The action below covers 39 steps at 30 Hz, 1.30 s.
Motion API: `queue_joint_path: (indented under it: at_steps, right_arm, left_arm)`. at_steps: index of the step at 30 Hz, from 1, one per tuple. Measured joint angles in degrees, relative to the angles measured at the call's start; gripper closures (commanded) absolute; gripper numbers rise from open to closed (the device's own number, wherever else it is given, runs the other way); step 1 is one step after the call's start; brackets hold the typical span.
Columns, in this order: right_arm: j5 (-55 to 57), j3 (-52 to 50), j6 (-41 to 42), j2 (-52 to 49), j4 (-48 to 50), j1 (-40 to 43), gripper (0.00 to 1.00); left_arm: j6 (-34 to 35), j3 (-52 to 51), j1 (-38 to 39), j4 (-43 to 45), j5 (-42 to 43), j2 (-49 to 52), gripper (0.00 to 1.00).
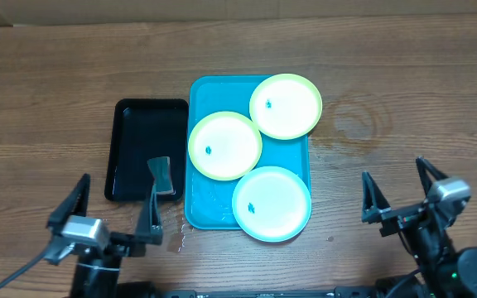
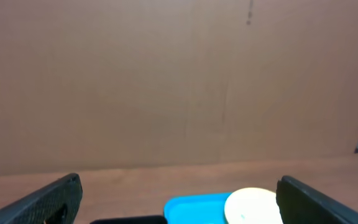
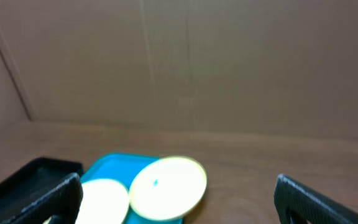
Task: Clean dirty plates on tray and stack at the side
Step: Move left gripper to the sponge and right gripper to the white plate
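Note:
The turquoise tray point(image 1: 201, 93) lies mid-table and carries three plates. One yellow-green plate point(image 1: 286, 106) overhangs its far right corner, a second yellow-green plate point(image 1: 224, 146) sits at the middle left, and a light blue plate point(image 1: 272, 203) covers the near right corner. Each has a small dark speck. My left gripper point(image 1: 113, 209) stands open near the table's front left, empty. My right gripper point(image 1: 400, 190) is open at the front right, also empty. The left wrist view shows the tray point(image 2: 194, 208) and a plate point(image 2: 250, 205); the right wrist view shows two plates point(image 3: 166, 186).
A black tray point(image 1: 135, 132) lies just left of the turquoise one, with a grey pad point(image 1: 162, 175) in its near right corner. Small wet spots point(image 1: 176, 240) sit by the turquoise tray's front left corner. Brown cardboard walls stand behind the table.

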<state>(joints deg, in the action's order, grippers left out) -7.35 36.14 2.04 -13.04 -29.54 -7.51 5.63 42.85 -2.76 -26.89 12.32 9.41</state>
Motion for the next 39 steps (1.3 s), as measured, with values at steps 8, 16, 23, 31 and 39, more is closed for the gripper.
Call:
queue_joint_path:
  at_steps: [8,16,23,31,39]
  right_arm:
    - [-3.87,22.51,0.87,-22.49,-20.5,0.0,0.0]
    - [-8.83,37.46,0.96,-45.97,-36.59,0.0,0.0]
    - [-21.9,37.81,0.98,-60.11,-38.01,0.02,0.0]
    - [-26.99,37.81,1.01,-67.58,-40.15,0.02,0.0]
    - [-28.06,37.81,0.98,-68.02,-40.3,0.02,0.01]
  left_arm:
    - [-2.97,24.79,0.0,-20.9,3.15,19.89,0.0]
    - [-4.61,45.59,0.0,-43.23,7.5,43.43,0.0]
    - [-4.76,49.79,0.0,-56.0,8.68,59.98,0.01]
    - [-4.79,49.83,0.0,-64.41,5.68,75.56,0.0]
    - [-4.79,49.83,0.0,-64.76,4.92,88.13,0.04]
